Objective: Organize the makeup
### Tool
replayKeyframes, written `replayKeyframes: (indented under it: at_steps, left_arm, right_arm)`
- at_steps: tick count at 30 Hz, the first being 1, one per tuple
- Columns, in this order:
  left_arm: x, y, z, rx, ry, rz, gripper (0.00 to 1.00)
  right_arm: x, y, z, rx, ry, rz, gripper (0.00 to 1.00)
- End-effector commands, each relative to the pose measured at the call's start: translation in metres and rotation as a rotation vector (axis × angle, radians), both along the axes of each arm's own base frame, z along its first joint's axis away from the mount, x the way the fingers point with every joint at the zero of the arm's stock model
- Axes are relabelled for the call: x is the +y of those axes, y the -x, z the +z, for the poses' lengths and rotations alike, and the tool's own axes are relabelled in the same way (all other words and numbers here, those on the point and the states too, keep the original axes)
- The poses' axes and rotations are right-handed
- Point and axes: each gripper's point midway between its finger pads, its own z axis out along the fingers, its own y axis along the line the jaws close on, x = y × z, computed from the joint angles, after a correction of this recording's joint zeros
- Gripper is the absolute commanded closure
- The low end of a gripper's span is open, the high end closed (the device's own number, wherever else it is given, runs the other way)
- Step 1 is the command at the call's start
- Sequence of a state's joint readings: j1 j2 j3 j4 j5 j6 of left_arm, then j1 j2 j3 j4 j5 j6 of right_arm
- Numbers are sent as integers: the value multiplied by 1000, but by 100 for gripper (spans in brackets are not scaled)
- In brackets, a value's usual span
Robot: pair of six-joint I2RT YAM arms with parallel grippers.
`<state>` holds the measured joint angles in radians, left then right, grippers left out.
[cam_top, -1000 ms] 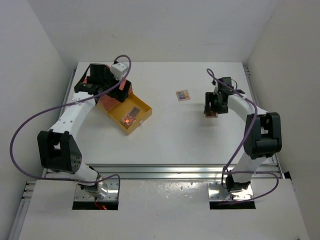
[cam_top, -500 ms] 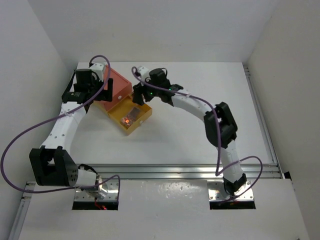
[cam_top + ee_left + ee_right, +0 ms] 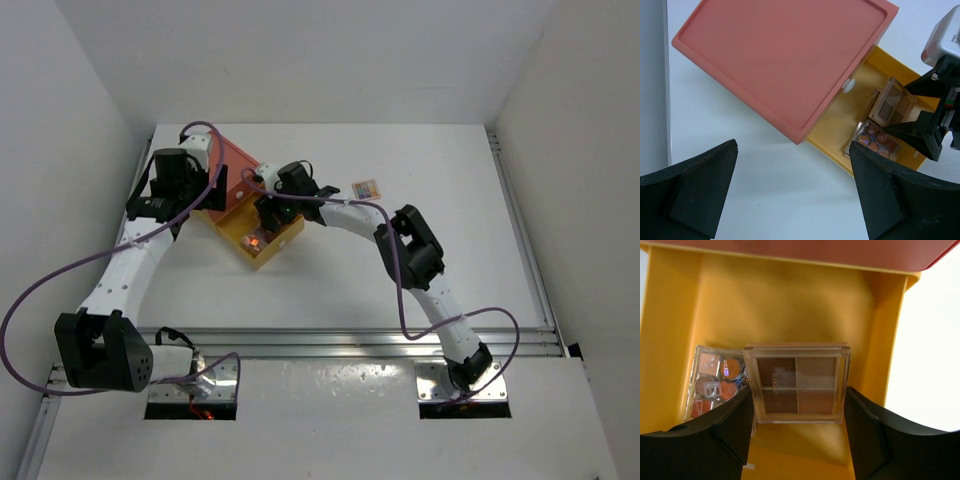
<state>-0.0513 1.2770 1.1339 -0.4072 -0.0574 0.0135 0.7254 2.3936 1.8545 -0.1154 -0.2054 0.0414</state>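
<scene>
The orange box (image 3: 238, 163) has its yellow drawer (image 3: 283, 246) pulled out. My right gripper (image 3: 268, 213) is in the drawer, shut on a brown four-square eyeshadow palette (image 3: 797, 375), which it holds tilted between its fingers (image 3: 715, 440). That palette also shows in the left wrist view (image 3: 895, 101). A second palette with round pinkish pans (image 3: 879, 140) and a thin stick (image 3: 860, 131) lie in the drawer. A multicoloured palette (image 3: 366, 188) lies on the table. My left gripper (image 3: 186, 195) is open and empty beside the box's left side.
The orange box lid (image 3: 785, 60) fills the upper left wrist view. White walls close in the table on the left, back and right. An aluminium rail (image 3: 350, 342) runs along the near edge.
My right arm swung from the table's right side across to the drawer with the brown palette. My left gripper moved off the box to its left side.
</scene>
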Motion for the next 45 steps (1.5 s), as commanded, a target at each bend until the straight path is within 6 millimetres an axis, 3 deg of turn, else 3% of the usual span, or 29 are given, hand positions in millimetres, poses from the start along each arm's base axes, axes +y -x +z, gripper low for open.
replayKeyframes:
  at_steps: [1, 2, 5, 6, 13, 14, 16, 17, 19, 20, 21, 22, 23, 24, 25, 26, 27, 28, 30, 31, 32, 36, 41, 45]
  left_arm:
    - [0, -1, 15, -69, 2, 9, 0]
    - [0, -1, 15, -69, 2, 9, 0]
    - [0, 0, 11, -60, 1, 9, 0]
    - [0, 0, 11, -60, 1, 9, 0]
    - [-2, 0, 11, -60, 6, 1, 0]
    - [-2, 0, 11, -60, 6, 1, 0]
    - [-3, 0, 11, -59, 2, -12, 0]
    - [-3, -2, 12, -59, 2, -12, 0]
    - [-3, -2, 12, -59, -6, -16, 0]
    - [-3, -2, 12, -59, -6, -16, 0]
    - [-3, -2, 12, -59, -6, -16, 0]
    - [-3, -2, 12, -59, -6, -16, 0]
    - [-3, -2, 12, -59, -6, -16, 0]
    - [-5, -2, 12, -59, -1, -24, 0]
    - [-5, -2, 12, -59, -1, -24, 0]
    - [-5, -4, 8, -50, -2, -24, 0]
    - [-5, -4, 8, -50, -2, -24, 0]
    - [-6, -4, 8, -50, 3, -32, 0]
    - [-6, -4, 8, -50, 3, -32, 0]
    - [-6, -3, 3, -30, 2, -32, 0]
    - [-6, -3, 3, -30, 2, -32, 0]
    - [-10, -8, 3, -28, 11, -48, 0]
    - [-10, -9, 2, -19, 11, -48, 0]
    - [-12, -11, 3, -18, 16, -56, 0]
  right_arm:
    - [9, 1, 28, -88, 14, 39, 55]
    - [10, 3, 27, -87, 19, 45, 42]
    - [12, 3, 35, -103, 13, 53, 21]
    - [17, 2, 44, -120, -4, 57, 18]
    - [27, -8, 105, -213, -114, 41, 9]
    - [28, -9, 124, -232, -142, 35, 9]
    - [27, -12, 140, -226, -196, -3, 9]
    - [26, -13, 161, -255, -231, -17, 9]
    - [9, -24, 166, -240, -243, -83, 7]
    - [1, -27, 178, -240, -261, -117, 6]
    - [-23, -47, 180, -241, -249, -200, 6]
    - [-35, -55, 182, -236, -236, -239, 5]
    - [-62, -61, 160, -162, -165, -305, 5]
    - [-92, -80, 152, -161, -113, -416, 4]
    - [-109, -80, 141, -115, -58, -461, 4]
    - [-140, -86, 120, -57, 9, -535, 2]
    - [-153, -88, 107, -31, 46, -563, 0]
    - [-188, -95, 94, 7, 94, -622, 0]
    - [-209, -92, 61, 82, 171, -653, 0]
    - [-235, -96, 55, 117, 193, -707, 0]
    - [-246, -93, 36, 165, 229, -730, 0]
    - [-270, -105, 5, 238, 256, -775, 0]
    - [-263, -111, -13, 249, 258, -727, 0]
    - [-267, -104, -25, 267, 296, -730, 0]
